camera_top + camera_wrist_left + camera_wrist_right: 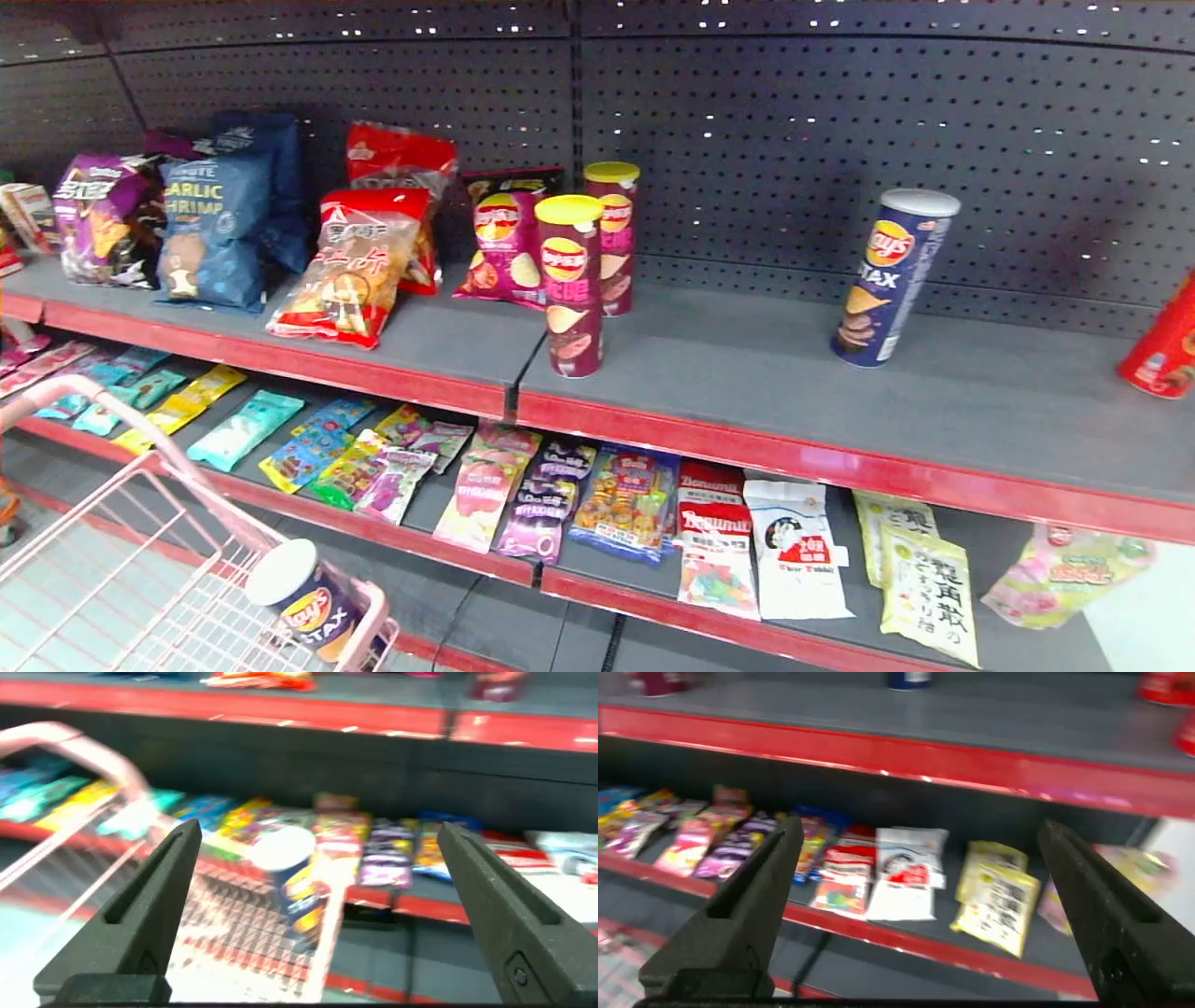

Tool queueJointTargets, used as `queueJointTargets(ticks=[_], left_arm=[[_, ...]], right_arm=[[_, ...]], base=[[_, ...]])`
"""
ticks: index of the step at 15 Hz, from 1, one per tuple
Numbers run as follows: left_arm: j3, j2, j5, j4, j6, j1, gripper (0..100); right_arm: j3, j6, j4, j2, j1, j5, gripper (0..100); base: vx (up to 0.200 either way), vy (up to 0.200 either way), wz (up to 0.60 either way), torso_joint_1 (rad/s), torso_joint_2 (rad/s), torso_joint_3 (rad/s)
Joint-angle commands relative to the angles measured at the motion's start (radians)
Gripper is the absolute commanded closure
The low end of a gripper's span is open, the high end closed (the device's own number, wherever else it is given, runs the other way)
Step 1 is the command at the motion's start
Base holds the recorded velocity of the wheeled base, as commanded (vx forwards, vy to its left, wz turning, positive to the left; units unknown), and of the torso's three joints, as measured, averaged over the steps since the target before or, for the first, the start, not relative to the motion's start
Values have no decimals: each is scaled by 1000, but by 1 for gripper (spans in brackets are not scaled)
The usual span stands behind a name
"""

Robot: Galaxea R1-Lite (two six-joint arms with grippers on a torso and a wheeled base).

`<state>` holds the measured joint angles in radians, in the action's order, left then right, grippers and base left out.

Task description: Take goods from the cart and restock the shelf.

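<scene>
- The left gripper (320, 835) has its fingers spread wide with nothing between them. Its wrist view looks past them toward the cart.
- The right gripper (920, 835) is just as wide open and also holds nothing. It faces the lower shelf.
- The pink cart (201, 485) fills the lower left of the head view. One blue chip can (313, 602) stands in its corner against the rim, and I judge it the next item to take.
- The lower shelf (1036, 635) runs across the bottom of the frame and carries flat candy and snack packets (481, 495) laid side by side.
- The upper shelf (728, 373) crosses mid-frame.
  - Snack bags (215, 229) sit at the upper left.
  - Two maroon chip cans (571, 285) stand at centre.
  - A matching blue can (892, 280) stands right of centre.
  - A red can (1162, 350) is cut by the right edge.
- Restocking looks partly done: one blue can is on the shelf, one is not yet taken from the cart, and bare shelf lies on both sides of the shelved can.
- A dark perforated back panel (794, 112) closes off the top of the frame.
</scene>
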<state>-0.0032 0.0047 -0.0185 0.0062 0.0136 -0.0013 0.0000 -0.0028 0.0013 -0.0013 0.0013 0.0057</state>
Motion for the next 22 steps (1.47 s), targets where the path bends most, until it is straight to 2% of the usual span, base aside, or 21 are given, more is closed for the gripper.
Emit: queueJointTargets(ticks=[1,7,12,22], left_arm=[[0,1,0,0,0,0,0],[0,1,0,0,0,0,0],[0,1,0,0,0,0,0],[0,1,-1,1,0,0,0]], right_arm=[[0,0,-1,1,0,0,0],[0,3,0,1,0,0,0],[0,7,-1,1,0,0,0],[0,7,-1,1,0,0,0]], base=[[0,0,600,2,2,7],[0,0,600,5,1,5],[0,0,0,-11,17,13],[0,0,0,-155,384,224]])
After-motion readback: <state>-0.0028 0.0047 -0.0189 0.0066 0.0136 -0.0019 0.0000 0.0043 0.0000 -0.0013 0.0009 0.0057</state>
